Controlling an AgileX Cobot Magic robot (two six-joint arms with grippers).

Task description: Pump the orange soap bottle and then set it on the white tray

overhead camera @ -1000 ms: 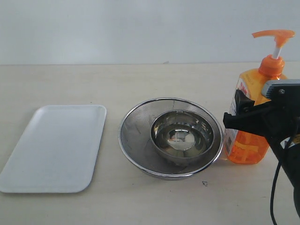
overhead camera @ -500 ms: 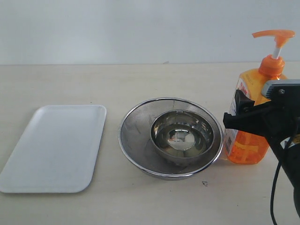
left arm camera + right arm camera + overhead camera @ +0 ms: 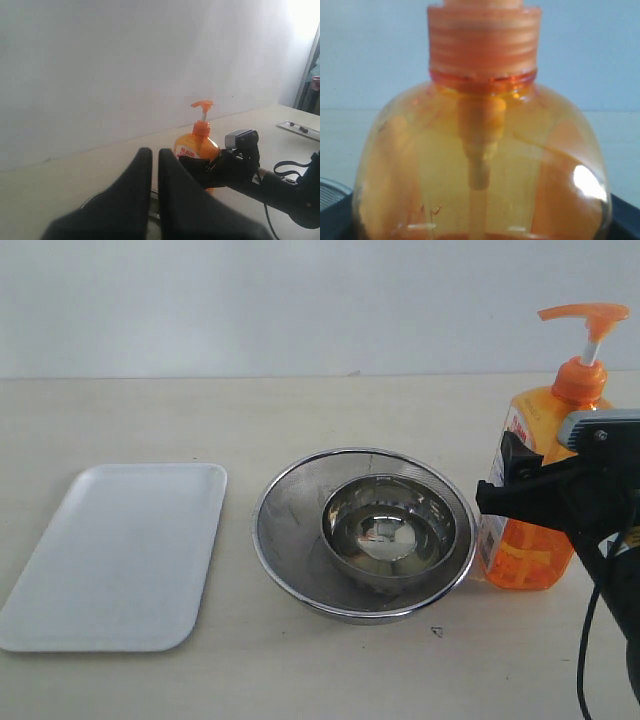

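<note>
The orange soap bottle point(image 3: 530, 555) stands upright on the table at the right, its pump head point(image 3: 585, 312) raised. My right gripper point(image 3: 515, 482) is shut on its body at label height, one black finger across the front. The right wrist view is filled by the bottle point(image 3: 480, 150), with a black finger point(image 3: 626, 217) at the lower corner. The white tray point(image 3: 120, 550) lies flat at the far left. My left gripper point(image 3: 155, 154) is shut and holds nothing; it hovers short of the bottle point(image 3: 197, 142) and is out of the exterior view.
A round steel strainer point(image 3: 275, 500) with a steel bowl point(image 3: 390, 525) inside sits mid-table, between tray and bottle, close to the bottle's left side. The right arm point(image 3: 240, 165) reaches in from the right. A white wall backs the table.
</note>
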